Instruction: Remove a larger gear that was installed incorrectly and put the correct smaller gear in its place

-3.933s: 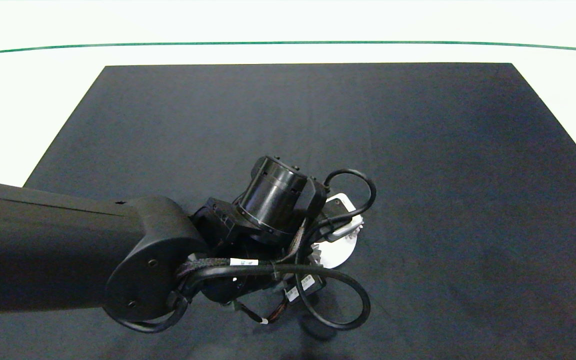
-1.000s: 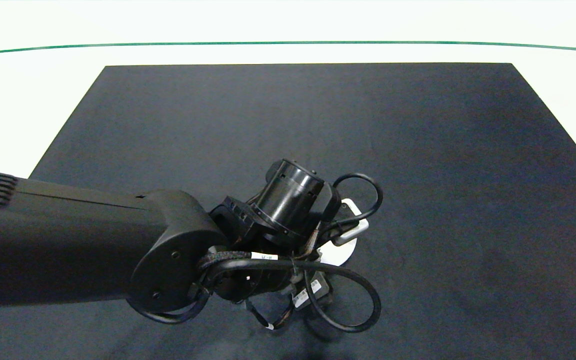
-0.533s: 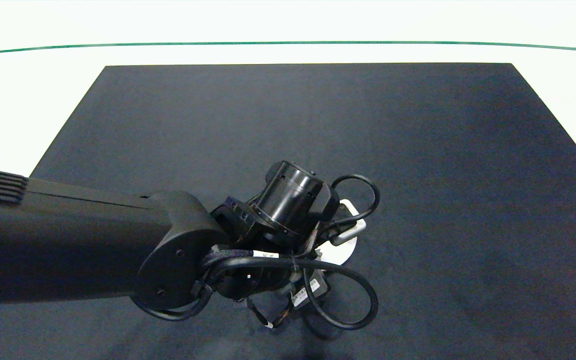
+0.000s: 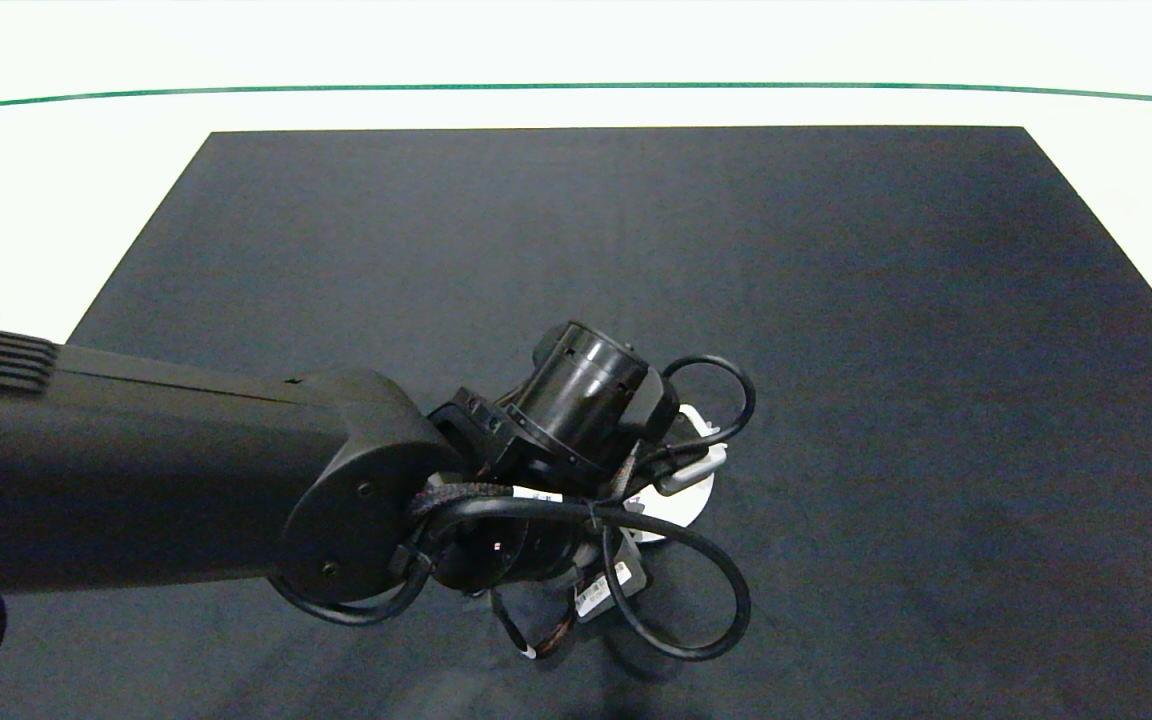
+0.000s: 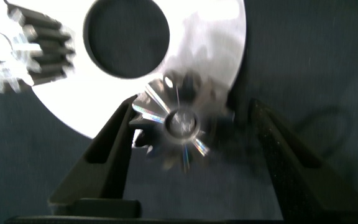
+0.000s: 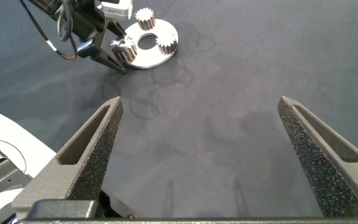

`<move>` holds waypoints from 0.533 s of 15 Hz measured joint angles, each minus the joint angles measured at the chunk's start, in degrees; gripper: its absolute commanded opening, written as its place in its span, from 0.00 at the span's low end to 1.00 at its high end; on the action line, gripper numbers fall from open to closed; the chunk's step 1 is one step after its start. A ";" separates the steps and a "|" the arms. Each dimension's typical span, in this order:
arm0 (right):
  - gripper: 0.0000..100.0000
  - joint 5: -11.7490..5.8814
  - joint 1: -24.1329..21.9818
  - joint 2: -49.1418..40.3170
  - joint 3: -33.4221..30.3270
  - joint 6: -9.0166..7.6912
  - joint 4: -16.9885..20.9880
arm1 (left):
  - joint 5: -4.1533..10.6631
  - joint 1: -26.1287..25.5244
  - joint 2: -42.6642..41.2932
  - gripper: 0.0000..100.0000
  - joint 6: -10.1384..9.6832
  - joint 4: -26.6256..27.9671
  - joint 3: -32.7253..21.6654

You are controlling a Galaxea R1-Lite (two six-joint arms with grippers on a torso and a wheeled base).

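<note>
A round silver plate (image 5: 197,37) with a centre hole lies on the dark mat. In the left wrist view, my left gripper (image 5: 191,107) is open, with its fingers (image 5: 107,165) on either side of the smaller gear (image 5: 179,122) at the plate's rim. That gear looks blurred. The right wrist view shows the same gear (image 6: 124,51) between the left gripper (image 6: 107,55), with two similar small gears (image 6: 168,42) on the plate (image 6: 148,59). In the head view, the left wrist hides most of the plate (image 4: 684,508). The larger gear is out of view. My right gripper (image 6: 201,102) is open above bare mat, well away from the plate.
The black mat (image 4: 836,300) covers the table, with white table surface (image 4: 56,180) around it and a green line at the back. The left arm's cable loops (image 4: 676,600) hang over the mat in front of the plate.
Since the earliest frame the left wrist has moved right over the plate, hiding gear teeth that showed at its rim. In the last second it crept slightly toward the front.
</note>
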 measured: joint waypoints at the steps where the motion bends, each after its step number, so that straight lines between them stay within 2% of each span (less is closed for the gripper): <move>1: 1.00 0.00 0.00 0.00 -0.04 0.00 -0.01 | 0.00 0.02 0.01 0.65 -0.04 0.24 -0.35; 2: 1.00 0.00 0.00 0.00 -0.11 0.00 1.99 | -0.02 0.02 0.06 0.62 -0.13 0.40 -0.72; 3: 1.00 0.00 0.00 0.00 -0.11 0.00 8.16 | -0.02 0.02 0.12 0.60 -0.15 0.41 -1.11; 4: 1.00 0.00 0.00 0.00 -0.04 0.00 18.36 | -0.02 0.02 0.20 0.57 -0.15 0.41 -1.40; 5: 1.00 0.00 0.00 0.00 -0.04 0.00 25.41 | 0.00 0.00 0.23 0.56 -0.15 0.40 -1.57; 6: 1.00 0.00 0.00 0.00 -0.04 0.00 28.72 | -0.05 -0.04 0.28 0.54 -0.17 0.40 -1.63; 7: 1.00 0.00 0.00 -0.02 -0.04 0.00 27.42 | -0.05 -0.06 0.30 0.51 -0.22 0.40 -1.68; 8: 1.00 0.00 0.00 -0.02 -0.04 0.00 21.71 | -0.05 -0.06 0.32 0.50 -0.22 0.40 -1.73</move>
